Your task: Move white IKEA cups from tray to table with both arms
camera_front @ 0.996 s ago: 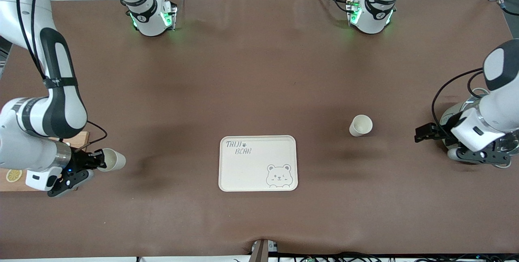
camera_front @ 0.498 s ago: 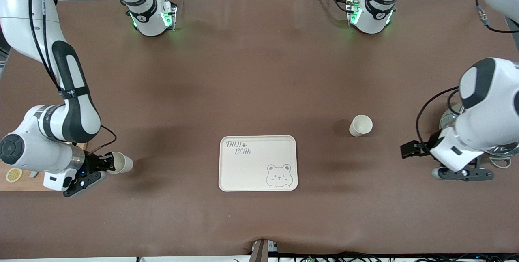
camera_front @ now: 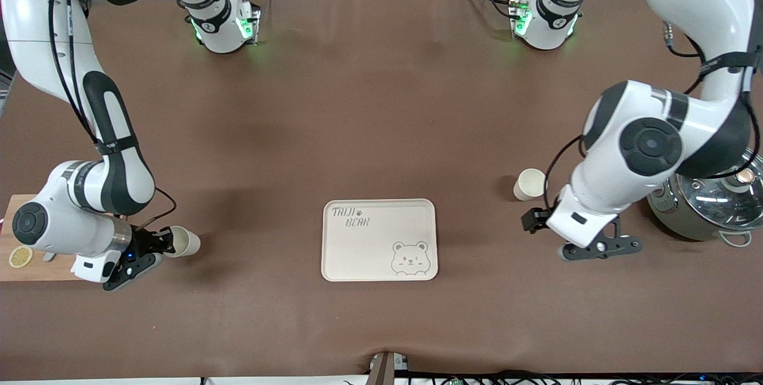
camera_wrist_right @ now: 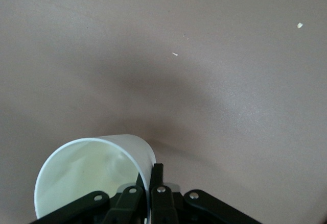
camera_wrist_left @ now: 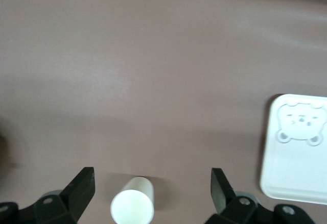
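One white cup (camera_front: 529, 184) stands upright on the brown table, between the bear tray (camera_front: 380, 239) and the left arm's end. My left gripper (camera_front: 532, 219) is open high above it. In the left wrist view this cup (camera_wrist_left: 132, 207) lies between the spread fingers (camera_wrist_left: 82, 188), touching neither. My right gripper (camera_front: 162, 241) is shut on the rim of the second white cup (camera_front: 183, 242), held tilted over the table toward the right arm's end. In the right wrist view the fingers (camera_wrist_right: 156, 180) pinch that cup's wall (camera_wrist_right: 92, 175).
A steel pot with a glass lid (camera_front: 709, 203) stands at the left arm's end. A wooden board with a lemon slice (camera_front: 21, 255) lies at the right arm's end. The tray also shows in the left wrist view (camera_wrist_left: 296, 152).
My right gripper has lowered its cup a little toward the table. My left arm has swung away from the pot, bringing its open gripper high over the table near the standing cup.
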You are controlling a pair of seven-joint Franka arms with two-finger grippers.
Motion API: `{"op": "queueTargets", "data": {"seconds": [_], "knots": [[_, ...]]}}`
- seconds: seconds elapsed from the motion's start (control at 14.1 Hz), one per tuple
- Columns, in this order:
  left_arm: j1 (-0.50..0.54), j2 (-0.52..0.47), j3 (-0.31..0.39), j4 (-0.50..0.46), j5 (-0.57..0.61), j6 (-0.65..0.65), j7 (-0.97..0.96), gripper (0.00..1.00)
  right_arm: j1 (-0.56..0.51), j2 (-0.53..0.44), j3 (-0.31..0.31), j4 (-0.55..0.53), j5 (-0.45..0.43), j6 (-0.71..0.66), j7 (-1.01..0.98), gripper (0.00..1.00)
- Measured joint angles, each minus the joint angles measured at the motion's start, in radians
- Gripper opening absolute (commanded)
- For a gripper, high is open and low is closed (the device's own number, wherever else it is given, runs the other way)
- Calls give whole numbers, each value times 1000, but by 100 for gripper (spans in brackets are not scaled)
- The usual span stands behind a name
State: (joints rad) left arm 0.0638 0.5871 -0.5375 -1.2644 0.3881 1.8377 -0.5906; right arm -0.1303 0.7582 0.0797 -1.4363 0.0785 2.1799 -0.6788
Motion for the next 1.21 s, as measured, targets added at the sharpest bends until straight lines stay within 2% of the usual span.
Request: {"op": "queueTargets", "data": {"seconds": [0.28, 0.36, 0.57, 0.85, 1.0, 1.21], "knots": [[-54, 0, 14, 19, 0, -5, -95, 100, -5, 11, 0, 0, 3, 11, -10, 0], [-81, -3, 44, 24, 0, -13, -100, 100, -5, 13, 1, 0, 4, 13, -12, 0], [-177, -37, 223, 43, -37, -74, 83, 100, -5, 16, 1, 0, 4, 14, -14, 0], [-181, -173, 461, 63, -293, -172, 445, 100, -5, 16, 1, -1, 5, 15, -14, 0], [-152, -253, 509, 62, -346, -265, 547, 100, -5, 16, 2, -1, 6, 16, -14, 0], [-145, -325, 512, 56, -350, -385, 574, 100, -5, 16, 2, -1, 7, 16, -14, 0]]}}
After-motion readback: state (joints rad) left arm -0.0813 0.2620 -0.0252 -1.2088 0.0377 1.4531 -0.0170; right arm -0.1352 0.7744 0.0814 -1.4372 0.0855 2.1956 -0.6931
